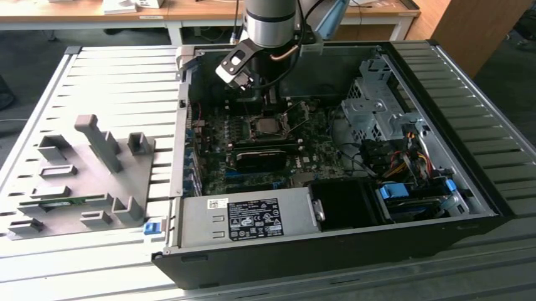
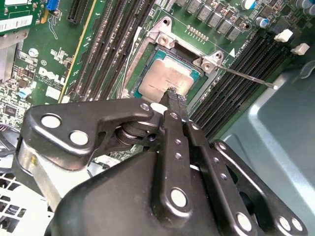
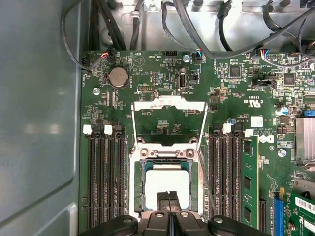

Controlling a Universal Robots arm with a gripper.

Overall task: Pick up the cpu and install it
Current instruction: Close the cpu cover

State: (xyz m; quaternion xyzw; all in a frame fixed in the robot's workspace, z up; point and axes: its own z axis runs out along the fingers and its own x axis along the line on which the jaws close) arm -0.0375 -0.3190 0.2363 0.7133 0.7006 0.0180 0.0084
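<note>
The gripper [image 3: 167, 197] has its two fingers pressed together, pinching nothing, tips right over the one cpu [image 3: 165, 179]; whether they touch it can't be judged. That cpu lies flat inside the single socket [image 3: 165, 153], whose one load frame [image 3: 170, 104] is swung open. One green memory stick [image 3: 250, 182] stands beside the socket.

slatted metal table [image 1: 117, 81] — open computer case [image 1: 335, 257] and grey fixture plate [image 1: 100, 188] on it.
</note>
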